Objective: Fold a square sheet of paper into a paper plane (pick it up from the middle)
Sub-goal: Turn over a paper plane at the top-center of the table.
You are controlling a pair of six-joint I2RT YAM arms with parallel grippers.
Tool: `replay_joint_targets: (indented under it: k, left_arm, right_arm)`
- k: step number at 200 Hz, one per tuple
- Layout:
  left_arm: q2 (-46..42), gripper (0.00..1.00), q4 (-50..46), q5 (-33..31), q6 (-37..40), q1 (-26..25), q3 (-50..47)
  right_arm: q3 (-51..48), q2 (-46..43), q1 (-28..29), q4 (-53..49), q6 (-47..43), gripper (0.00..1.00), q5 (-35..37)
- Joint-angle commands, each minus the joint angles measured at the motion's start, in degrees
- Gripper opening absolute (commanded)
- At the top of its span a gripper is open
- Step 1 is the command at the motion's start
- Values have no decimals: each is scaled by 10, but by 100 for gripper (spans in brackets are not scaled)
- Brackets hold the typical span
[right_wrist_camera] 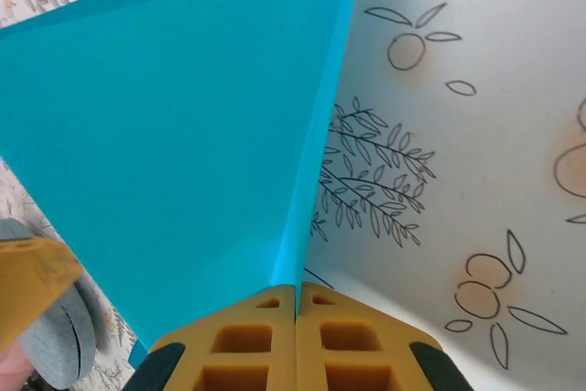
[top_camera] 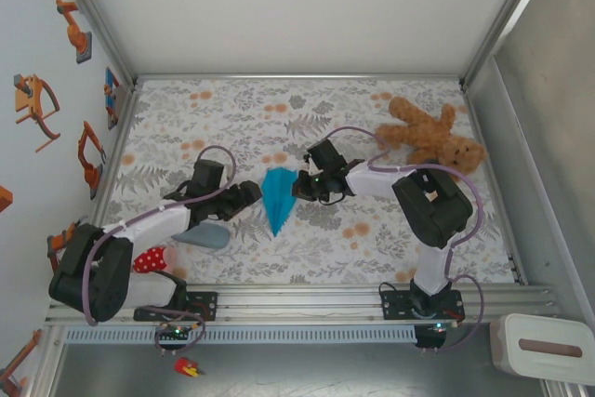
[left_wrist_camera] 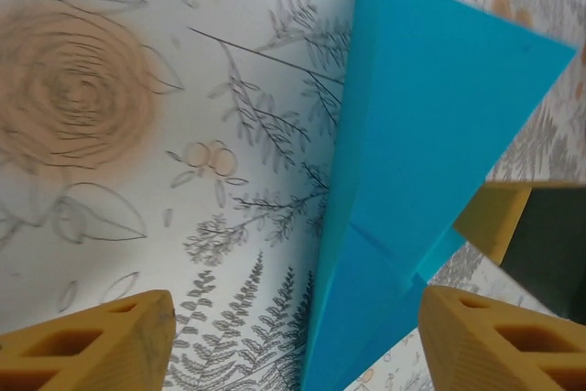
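Paper plane [top_camera: 276, 196], a narrow turquoise-blue dart with layered creases, near the middle of the surface [top_camera: 372, 230], wide end toward the far edge and pointed tip toward the near edge; it stands raised on its fold rather than lying flat, as the left wrist view [left_wrist_camera: 412, 153] and the right wrist view [right_wrist_camera: 183, 135] both show. Right pincer [top_camera: 299, 185], at the plane's right side, clenched on the paper: in its own view the two yellow pads [right_wrist_camera: 247, 341] meet with the crease running straight down between them. Left pincer [top_camera: 255, 194], at the plane's left side, released; its yellow fingers [left_wrist_camera: 92, 345] stand apart with the lower part of the plane between them, and whether the right-hand finger touches the paper cannot be told. Grey-blue rounded case [top_camera: 204, 234] toward the near left corner, beside the left arm; red spotted object [top_camera: 153, 258] just nearer the near edge. Brown teddy bear [top_camera: 432, 137] in the far right corner, well apart from the plane.
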Motion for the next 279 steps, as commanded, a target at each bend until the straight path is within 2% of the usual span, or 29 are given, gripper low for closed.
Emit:
replay_joint_targets:
  k: [1,26,94,117,141,200,279]
  left_arm:
    - [23,62,5,1,7,-18,37]
    - [58,47,-16,-21,8,-23,57]
    - [138,26,10,9,24,-23,99]
    - [147,11,26,21,28,-22,101]
    - [141,2,7,2,33,-18,103]
    - [83,3,3,-28,7,-17,77]
    - [113,6,-35,-61,5,-18,78]
  right_arm:
    - [-9,-17,-2,14,-10,0,-1]
    - [-9,-18,-3,15,-11,0,-3]
    - [-10,-18,-5,24,-10,0,-10]
    - [-11,-24,-9,28,-10,0,-10]
    - [-16,-40,-15,33,-13,0,-3]
    - [-13,-52,-20,26,-18,0,1]
    - [-20,-21,-20,24,-15,0,8]
